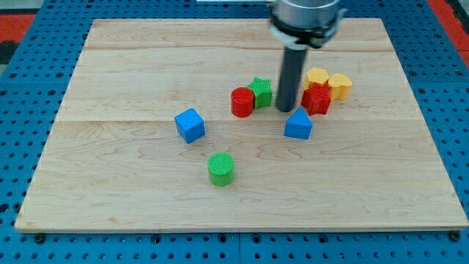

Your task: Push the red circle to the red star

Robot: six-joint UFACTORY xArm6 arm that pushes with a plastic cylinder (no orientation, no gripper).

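The red circle (242,102) stands near the board's middle, touching a green star (260,92) on its right. The red star (316,99) lies further to the view's right, below a yellow hexagon and left of a yellow block. My tip (286,109) rests on the board between the green star and the red star, right of the red circle and just above a blue block (298,125). The tip touches no block that I can make out.
A blue cube (190,125) sits left of the centre. A green cylinder (220,169) stands lower, toward the view's bottom. The wooden board (110,183) lies on a blue pegboard surface (22,147).
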